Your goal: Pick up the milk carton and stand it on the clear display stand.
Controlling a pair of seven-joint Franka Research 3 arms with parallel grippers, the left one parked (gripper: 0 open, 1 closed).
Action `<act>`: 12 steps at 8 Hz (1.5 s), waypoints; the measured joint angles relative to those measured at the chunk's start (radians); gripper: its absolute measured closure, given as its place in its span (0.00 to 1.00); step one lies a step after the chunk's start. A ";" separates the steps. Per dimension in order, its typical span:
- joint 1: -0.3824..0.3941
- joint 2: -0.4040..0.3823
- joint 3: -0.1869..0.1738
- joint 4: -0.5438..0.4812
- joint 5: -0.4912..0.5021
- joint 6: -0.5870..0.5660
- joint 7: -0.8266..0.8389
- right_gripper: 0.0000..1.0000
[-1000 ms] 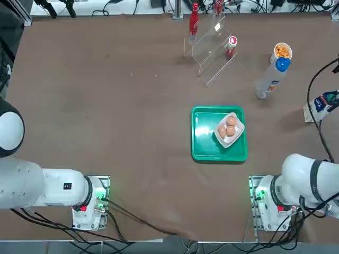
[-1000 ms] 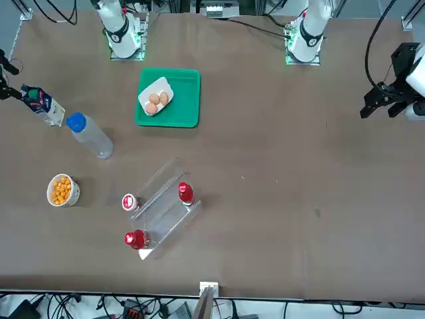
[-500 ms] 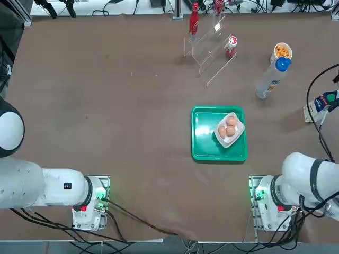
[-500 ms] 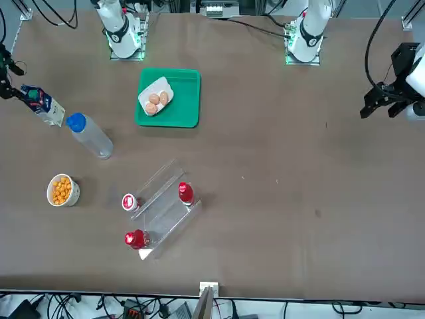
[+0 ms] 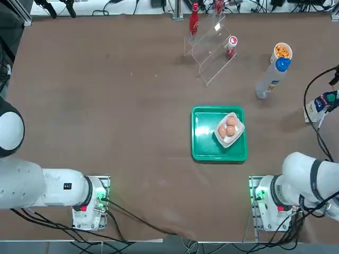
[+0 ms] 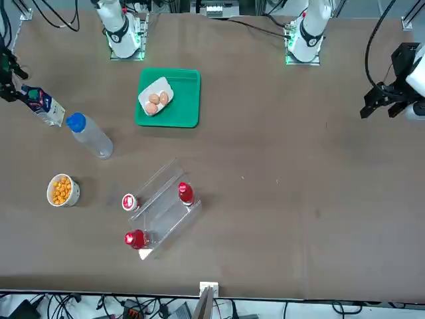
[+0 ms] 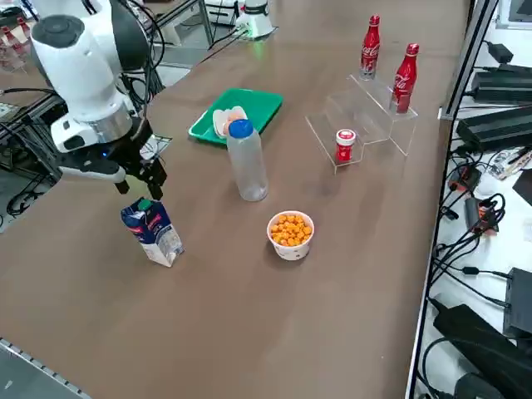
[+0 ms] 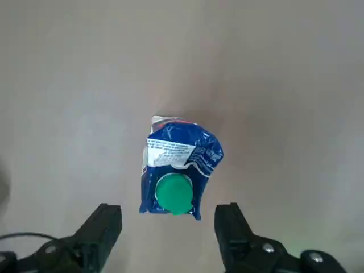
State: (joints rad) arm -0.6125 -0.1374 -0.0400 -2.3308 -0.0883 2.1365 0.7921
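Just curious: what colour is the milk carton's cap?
Green, clearest in the right wrist view: milk carton, cap.

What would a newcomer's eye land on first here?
Probably the right gripper, open and hovering just above the milk carton, which stands alone near the table's right edge. Next, the green tray mid-table holding eggs, and the clear stand at the far side with red bottles on it.

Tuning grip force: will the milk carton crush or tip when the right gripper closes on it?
The milk carton looks dented near its top, so probably soft-walled: likely to buckle under a hard squeeze. It is narrow and upright, so a push may tip it. The right gripper hangs open above it.
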 joint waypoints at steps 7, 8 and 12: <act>-0.030 0.019 0.000 -0.062 -0.011 0.108 -0.004 0.00; -0.030 0.027 0.000 -0.066 -0.012 0.124 -0.004 0.00; -0.040 0.062 0.000 -0.067 -0.012 0.151 -0.004 0.00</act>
State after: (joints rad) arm -0.6523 -0.0754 -0.0400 -2.3981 -0.1001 2.2878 0.7884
